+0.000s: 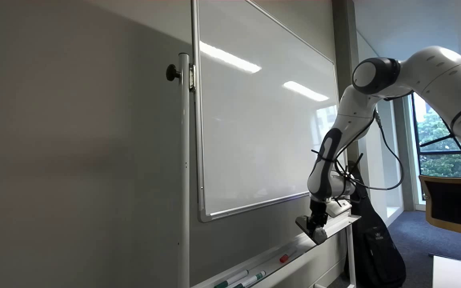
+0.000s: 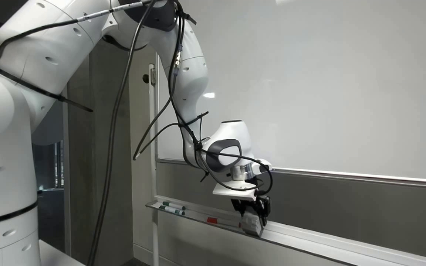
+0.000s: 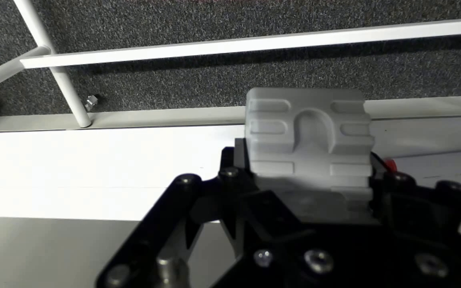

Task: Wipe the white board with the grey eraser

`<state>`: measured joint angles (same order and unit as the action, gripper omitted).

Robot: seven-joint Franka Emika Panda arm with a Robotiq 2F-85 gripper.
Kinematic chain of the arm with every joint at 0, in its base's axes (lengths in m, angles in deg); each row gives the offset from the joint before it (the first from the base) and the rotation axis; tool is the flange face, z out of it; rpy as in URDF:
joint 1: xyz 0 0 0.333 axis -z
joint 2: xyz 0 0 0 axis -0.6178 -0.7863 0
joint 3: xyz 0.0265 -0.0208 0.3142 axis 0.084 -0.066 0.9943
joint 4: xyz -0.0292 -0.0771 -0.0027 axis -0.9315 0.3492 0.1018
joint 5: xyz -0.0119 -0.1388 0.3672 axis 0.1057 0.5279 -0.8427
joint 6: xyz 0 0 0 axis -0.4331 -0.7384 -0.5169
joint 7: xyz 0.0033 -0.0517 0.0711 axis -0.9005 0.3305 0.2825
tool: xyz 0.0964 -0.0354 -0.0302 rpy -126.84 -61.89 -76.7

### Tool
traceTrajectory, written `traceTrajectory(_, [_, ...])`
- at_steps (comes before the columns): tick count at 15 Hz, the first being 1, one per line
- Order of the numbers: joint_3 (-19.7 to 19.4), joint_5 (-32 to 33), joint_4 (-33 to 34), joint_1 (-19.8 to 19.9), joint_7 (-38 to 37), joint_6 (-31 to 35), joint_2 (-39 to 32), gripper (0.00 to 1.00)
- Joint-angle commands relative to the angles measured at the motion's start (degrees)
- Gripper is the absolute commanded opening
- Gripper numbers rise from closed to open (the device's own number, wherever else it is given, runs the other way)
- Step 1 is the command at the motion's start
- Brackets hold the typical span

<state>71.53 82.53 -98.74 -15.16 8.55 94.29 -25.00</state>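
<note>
The grey eraser point(image 2: 252, 223) is pinched by the gripper point(image 3: 309, 164) at the front edge of the ledge point(image 2: 301, 241); contact with the ledge cannot be judged. The grasp seems done, while the white board point(image 2: 327, 81) is left to be reached and wiped. The eraser's arched groove point(image 3: 313, 128) is shown by the wrist view alone; a black bag point(image 1: 376, 244), only in an exterior view

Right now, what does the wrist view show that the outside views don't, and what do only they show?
Only the wrist view clearly shows the arch shape on the grey eraser, plus a small shiny metal piece down low. Only the exterior views show the white board, the green-capped markers and the robot's white arm. Both kinds share the gripper, shut on the grey eraser, the tray and a marker with red on it.
</note>
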Motion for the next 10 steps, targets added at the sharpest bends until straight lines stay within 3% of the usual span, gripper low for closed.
traceTrajectory(1, [3.18, 1.52, 1.41, 3.29, 1.27, -0.86, -1.51, 0.38])
traceTrajectory(10, [1.58, 2.29, 3.81, 2.08, 0.63, -5.38, -4.11, 0.38])
